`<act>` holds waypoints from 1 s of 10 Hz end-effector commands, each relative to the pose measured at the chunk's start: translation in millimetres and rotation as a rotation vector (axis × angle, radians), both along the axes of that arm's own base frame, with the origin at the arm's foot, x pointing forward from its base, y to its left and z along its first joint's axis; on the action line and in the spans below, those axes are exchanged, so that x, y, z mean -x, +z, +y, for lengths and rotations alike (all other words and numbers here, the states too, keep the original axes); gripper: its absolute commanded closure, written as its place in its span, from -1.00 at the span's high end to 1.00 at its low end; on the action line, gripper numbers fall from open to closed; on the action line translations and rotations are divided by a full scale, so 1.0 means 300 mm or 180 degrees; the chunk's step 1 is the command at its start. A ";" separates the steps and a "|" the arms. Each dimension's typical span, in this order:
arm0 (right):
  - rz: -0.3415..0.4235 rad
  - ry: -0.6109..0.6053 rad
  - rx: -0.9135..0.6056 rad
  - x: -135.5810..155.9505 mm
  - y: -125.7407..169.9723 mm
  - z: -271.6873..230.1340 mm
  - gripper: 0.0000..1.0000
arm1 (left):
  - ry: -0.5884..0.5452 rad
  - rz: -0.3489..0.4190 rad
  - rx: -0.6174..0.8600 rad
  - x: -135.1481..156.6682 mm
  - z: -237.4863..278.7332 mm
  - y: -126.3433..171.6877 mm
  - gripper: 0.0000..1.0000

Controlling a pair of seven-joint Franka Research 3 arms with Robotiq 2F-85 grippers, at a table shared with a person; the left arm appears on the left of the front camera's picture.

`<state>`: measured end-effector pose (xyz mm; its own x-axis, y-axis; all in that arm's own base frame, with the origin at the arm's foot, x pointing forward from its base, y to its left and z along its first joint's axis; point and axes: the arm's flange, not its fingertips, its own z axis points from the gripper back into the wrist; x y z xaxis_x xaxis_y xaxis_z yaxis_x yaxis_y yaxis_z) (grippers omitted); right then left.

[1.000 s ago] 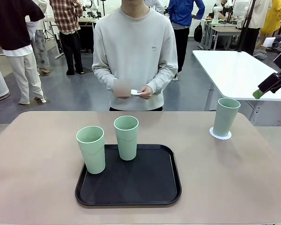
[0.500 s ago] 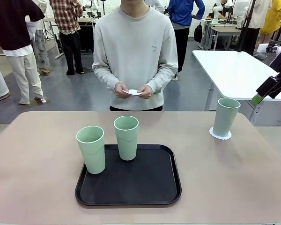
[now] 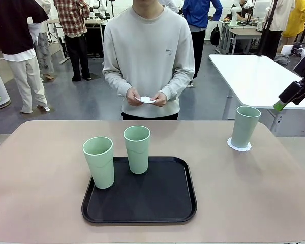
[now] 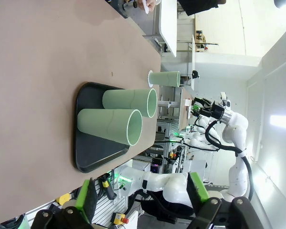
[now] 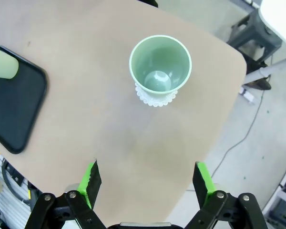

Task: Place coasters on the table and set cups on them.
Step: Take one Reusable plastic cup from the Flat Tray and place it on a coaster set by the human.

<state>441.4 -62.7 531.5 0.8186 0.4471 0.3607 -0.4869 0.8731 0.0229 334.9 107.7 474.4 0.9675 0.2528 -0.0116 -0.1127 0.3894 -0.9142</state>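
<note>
Right gripper [image 3: 280, 104] hangs raised beyond the right edge of the beige-pink table [image 3: 40, 168] in the front view, barely shifted from a second ago. It is up and to the right of the served cup [image 3: 245, 127], which stands on its lacy white coaster [image 3: 239, 147] near the far right corner. Across the table the person's hands [image 3: 158, 98], one of them a blur a second ago, have settled at waist height around a second coaster [image 3: 146, 99], which suggests the next doily is about to be laid. A front tray cup [image 3: 99, 162] and a rear tray cup [image 3: 137, 150] wait upright on the black tray [image 3: 178, 203], so one setting of three looks done.

Seen from the left wrist, the left gripper [image 4: 143, 198] has its green-padded fingers spread wide with nothing between them, well back from the tray and its two pale tumblers.

From the right wrist, the right gripper [image 5: 148, 183] is likewise spread and empty. It looks down on the served cup's open mouth, where the scalloped edge of the doily peeks out beneath the base.
</note>
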 end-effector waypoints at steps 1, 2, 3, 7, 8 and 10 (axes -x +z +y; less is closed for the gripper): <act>-0.0017 -0.0047 0.0078 0.006 -0.008 0.006 1.00 | -0.0019 -0.0063 0.0056 -0.004 -0.004 0.003 1.00; -0.0017 -0.0047 0.0078 0.006 -0.008 0.006 1.00 | -0.0019 -0.0063 0.0056 -0.004 -0.004 0.003 1.00; -0.0017 -0.0047 0.0078 0.006 -0.008 0.006 1.00 | -0.0019 -0.0063 0.0056 -0.004 -0.004 0.003 1.00; 0.0214 0.0144 -0.0694 0.125 0.038 -0.062 1.00 | -0.0019 -0.0063 0.0056 -0.004 -0.004 0.003 1.00; 0.0402 -0.0047 -0.1306 0.147 0.046 -0.173 1.00 | -0.0019 -0.0063 0.0056 -0.004 -0.004 0.003 1.00; 0.1129 -0.0404 -0.2245 0.074 -0.018 -0.414 1.00 | -0.0019 -0.0063 0.0056 -0.004 -0.004 0.003 1.00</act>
<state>382.8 -149.7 532.1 0.9009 0.2402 0.3615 -0.4122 0.7342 0.5395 334.9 108.0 474.4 0.9673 0.2534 -0.0117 -0.1130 0.3890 -0.9143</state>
